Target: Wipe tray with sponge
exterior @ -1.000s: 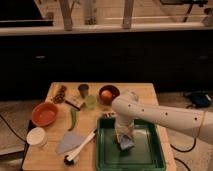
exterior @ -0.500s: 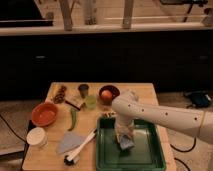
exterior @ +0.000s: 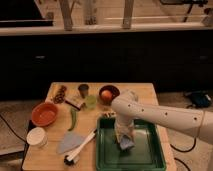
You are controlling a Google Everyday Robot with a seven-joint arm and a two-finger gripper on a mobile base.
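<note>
the gripper (exterior: 125,140) points straight down into the green tray (exterior: 106,156), pressing the pale sponge (exterior: 126,145) on its floor; whether its grasp is clenched cannot be told. the tray's long axis runs toward the camera.

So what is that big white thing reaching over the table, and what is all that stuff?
That white thing is a robot's arm. At its end is a gripper, a hand with two fingers, reaching down into the green tray. A small pale blue sponge is at its fingertips, for wiping the tray, though whether they are clenched on it cannot be told.

There is only one view, taken from above and in front of the wooden table.

Also on the table: an orange bowl, a white round container, a grey-blue cloth, a white-handled brush, a green pepper-like vegetable, a green cup, a dark cup, and a dark bowl holding an orange fruit.
</note>
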